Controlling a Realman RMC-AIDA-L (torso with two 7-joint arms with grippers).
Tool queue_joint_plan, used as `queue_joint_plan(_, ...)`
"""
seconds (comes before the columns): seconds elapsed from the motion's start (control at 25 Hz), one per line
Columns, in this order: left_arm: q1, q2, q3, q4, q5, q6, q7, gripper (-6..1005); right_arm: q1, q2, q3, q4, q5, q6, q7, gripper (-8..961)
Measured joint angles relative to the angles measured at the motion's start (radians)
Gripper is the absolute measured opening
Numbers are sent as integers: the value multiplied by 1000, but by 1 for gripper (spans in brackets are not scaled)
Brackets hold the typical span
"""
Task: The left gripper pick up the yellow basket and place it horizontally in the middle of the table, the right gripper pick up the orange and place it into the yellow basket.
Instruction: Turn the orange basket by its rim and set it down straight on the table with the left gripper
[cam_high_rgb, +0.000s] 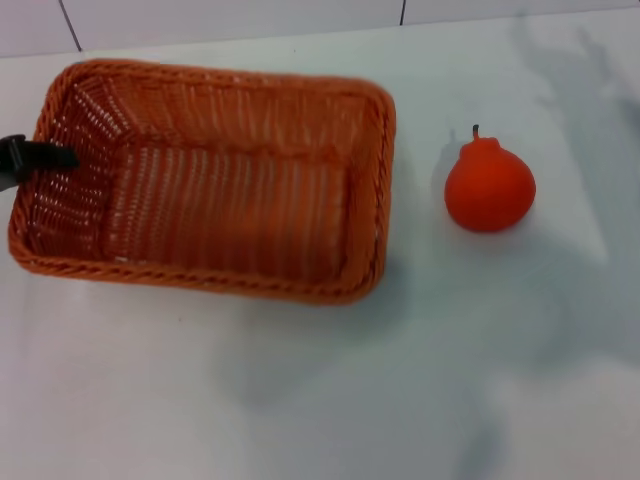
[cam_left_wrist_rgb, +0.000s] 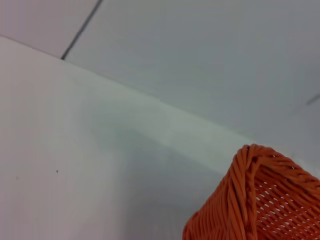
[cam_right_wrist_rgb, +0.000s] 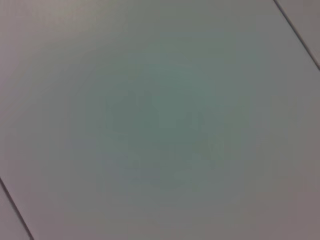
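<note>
The yellow basket, a large orange-brown woven wicker one, lies lengthwise on the left half of the white table, and it is empty. A black part of my left gripper reaches in from the left edge over the basket's left wall, with the rest out of frame. The left wrist view shows one braided corner of the basket above the table. The orange, orange-red with a short dark stem, stands on the table to the right of the basket, apart from it. My right gripper is out of view.
A white tiled wall runs behind the table's far edge. The right wrist view shows only pale tiles with dark seams. Soft shadows lie on the table in front of the basket.
</note>
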Motion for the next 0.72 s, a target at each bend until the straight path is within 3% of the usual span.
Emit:
queue_joint_plan(0.36, 39, -3, 5, -185, -117, -167, 7, 220, 3, 0, 12, -16, 0, 20, 0, 925)
queue_joint_plan(0.72, 62, -1, 15, -211, -186, -130, 12, 245, 11, -1, 12, -30, 0, 46, 0, 925)
